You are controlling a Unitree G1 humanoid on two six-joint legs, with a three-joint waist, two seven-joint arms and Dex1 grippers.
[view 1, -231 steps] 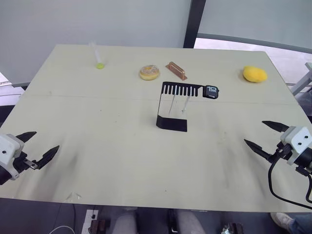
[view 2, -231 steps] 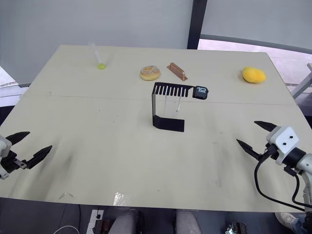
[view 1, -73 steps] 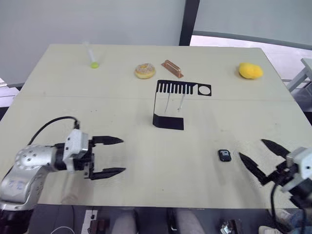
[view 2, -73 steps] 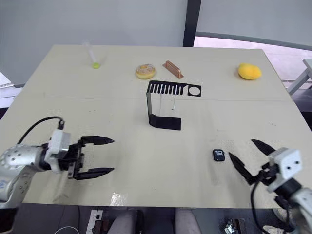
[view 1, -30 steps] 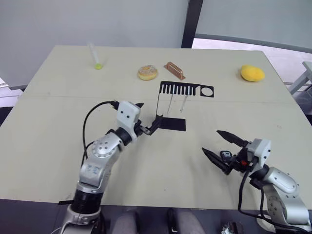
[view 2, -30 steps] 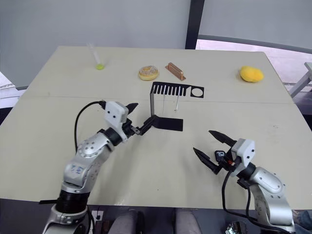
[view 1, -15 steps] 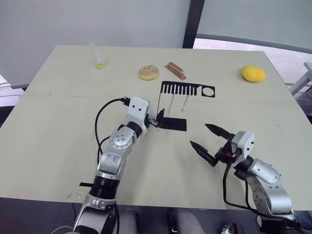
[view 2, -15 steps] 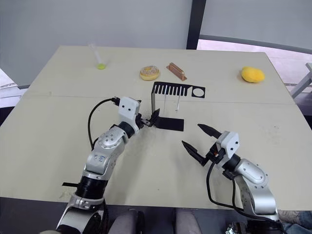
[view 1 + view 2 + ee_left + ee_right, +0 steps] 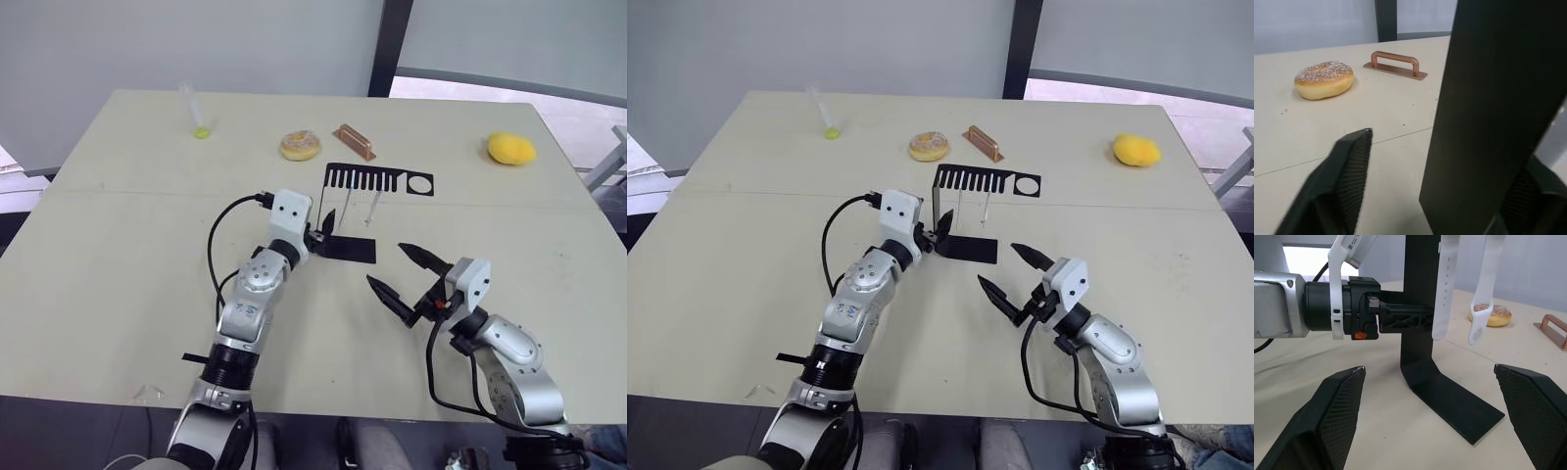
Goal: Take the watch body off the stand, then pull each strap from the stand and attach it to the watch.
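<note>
The thin black bent-metal stand (image 9: 349,251) is standing upright near the middle of the pale beige table (image 9: 118,245), a little toward the far edge. Its comb-slotted top plate is reaching toward the table's right edge, and the table is showing through the round hole at the plate's end. The two thin white flexible straps (image 9: 1446,289) are hanging side by side from the comb slots, their lower ends dangling above the flat base without touching it.

The left gripper (image 9: 319,235) is sitting at the stand's upright, on the side facing the left edge. Its two black fingers (image 9: 1348,172) are spread, with the upright passing between them. In the left wrist view one finger is standing clear of the metal; whether the other is touching it cannot be told.

The right gripper (image 9: 389,266) is hovering above the table, between the stand's base and the near edge. Its jaws are spread wide, gripping nothing, and pointing toward the stand and the hanging straps.

Along the far edge, a sugar-dusted tan donut (image 9: 300,145) is lying beside a small copper-brown handle-shaped block (image 9: 354,141). A clear tube with a green end (image 9: 195,112) is standing upright toward the far left corner, and a yellow lemon-like lump (image 9: 511,149) is lying toward the far right corner.
</note>
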